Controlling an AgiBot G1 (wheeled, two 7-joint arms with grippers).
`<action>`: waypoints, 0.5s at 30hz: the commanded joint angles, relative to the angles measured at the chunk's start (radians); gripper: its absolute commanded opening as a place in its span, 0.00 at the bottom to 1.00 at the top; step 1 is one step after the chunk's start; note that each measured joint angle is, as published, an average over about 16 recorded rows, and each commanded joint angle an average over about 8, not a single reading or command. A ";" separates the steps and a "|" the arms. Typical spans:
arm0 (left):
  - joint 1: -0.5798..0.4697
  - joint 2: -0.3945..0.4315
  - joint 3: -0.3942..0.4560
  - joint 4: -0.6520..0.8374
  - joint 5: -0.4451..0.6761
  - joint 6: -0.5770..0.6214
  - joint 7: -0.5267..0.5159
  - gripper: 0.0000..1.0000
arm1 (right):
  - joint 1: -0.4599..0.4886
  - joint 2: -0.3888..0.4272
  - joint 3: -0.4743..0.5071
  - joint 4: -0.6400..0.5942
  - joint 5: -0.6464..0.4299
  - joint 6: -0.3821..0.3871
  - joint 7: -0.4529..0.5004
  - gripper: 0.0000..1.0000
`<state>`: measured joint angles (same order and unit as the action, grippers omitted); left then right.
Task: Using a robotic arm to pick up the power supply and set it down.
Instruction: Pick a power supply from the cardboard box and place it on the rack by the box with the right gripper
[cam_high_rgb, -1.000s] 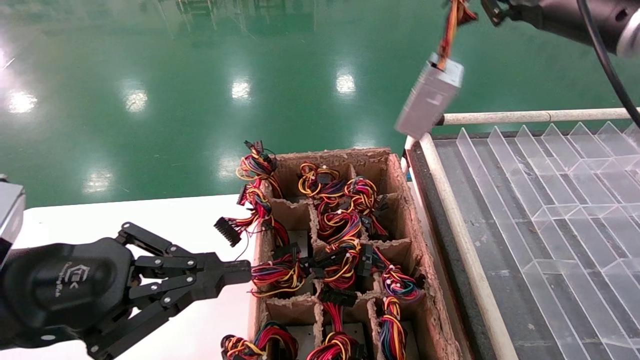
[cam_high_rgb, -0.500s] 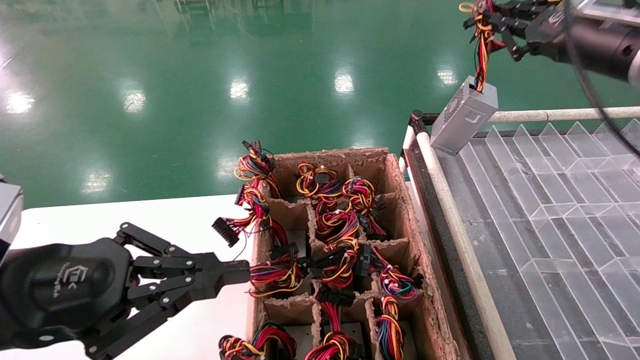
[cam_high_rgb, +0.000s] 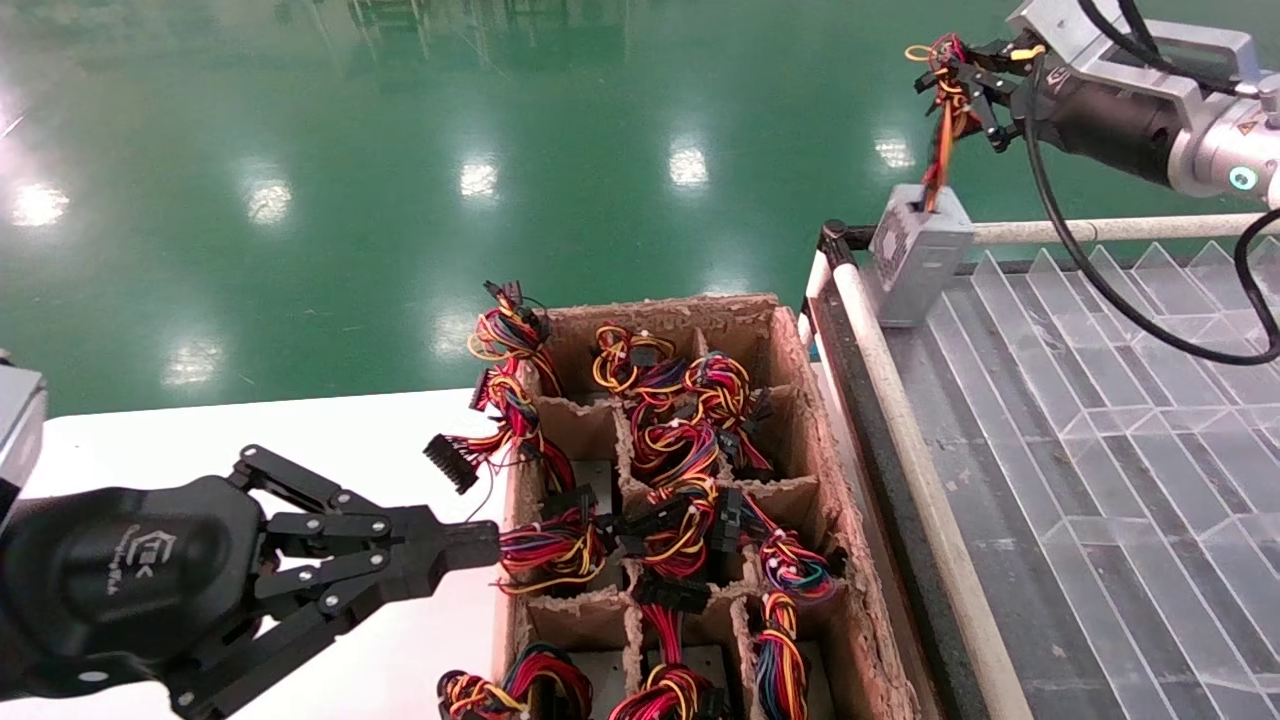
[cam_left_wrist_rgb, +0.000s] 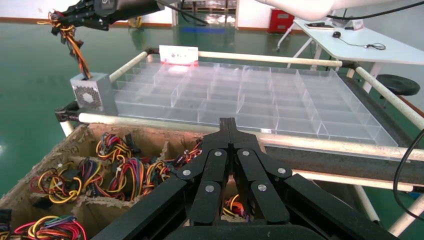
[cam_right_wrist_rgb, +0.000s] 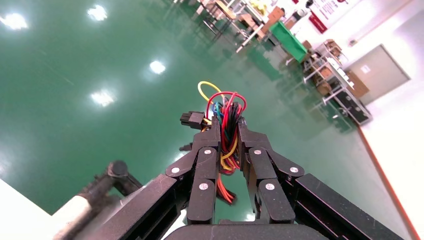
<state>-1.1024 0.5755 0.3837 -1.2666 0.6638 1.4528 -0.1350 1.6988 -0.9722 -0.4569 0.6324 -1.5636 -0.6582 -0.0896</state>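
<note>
Right gripper (cam_high_rgb: 950, 75) raised above the far left corner of the clear divider tray (cam_high_rgb: 1100, 400), fingers clamped on the wire bundle (cam_high_rgb: 940, 120) of the power supply (cam_high_rgb: 918, 255). Grey box hanging upright from those wires, perforated vent face turned toward the cardboard box, its lower end at the tray's corner compartment just inside the white rail (cam_high_rgb: 900, 430); contact with the tray floor impossible to judge. From the right wrist view, red, yellow and blue wires (cam_right_wrist_rgb: 226, 125) pinched between the two black fingers (cam_right_wrist_rgb: 205, 170), a black connector (cam_right_wrist_rgb: 192, 120) jutting beside them. From the left wrist view, power supply (cam_left_wrist_rgb: 91, 93) seen standing at the tray's corner (cam_left_wrist_rgb: 130, 95), wires drawn taut up to the right gripper (cam_left_wrist_rgb: 65, 20). Left gripper (cam_high_rgb: 480, 545) parked well above the white table (cam_high_rgb: 200, 440), fingertips pressed together, tip touching or just short of the near wall of the cardboard box (cam_high_rgb: 800, 420) packed with coiled wire harnesses (cam_high_rgb: 680, 450) in partitioned cells.
</note>
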 joint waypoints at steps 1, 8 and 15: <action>0.000 0.000 0.000 0.000 0.000 0.000 0.000 0.00 | 0.001 -0.009 -0.002 -0.011 -0.006 0.011 -0.012 0.00; 0.000 0.000 0.000 0.000 0.000 0.000 0.000 0.00 | -0.004 -0.051 -0.001 -0.030 0.009 0.013 -0.045 0.00; 0.000 0.000 0.000 0.000 0.000 0.000 0.000 0.00 | 0.003 -0.087 -0.004 -0.069 0.010 0.028 -0.077 0.00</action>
<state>-1.1024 0.5754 0.3838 -1.2666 0.6638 1.4528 -0.1350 1.7040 -1.0556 -0.4621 0.5631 -1.5556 -0.6356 -0.1642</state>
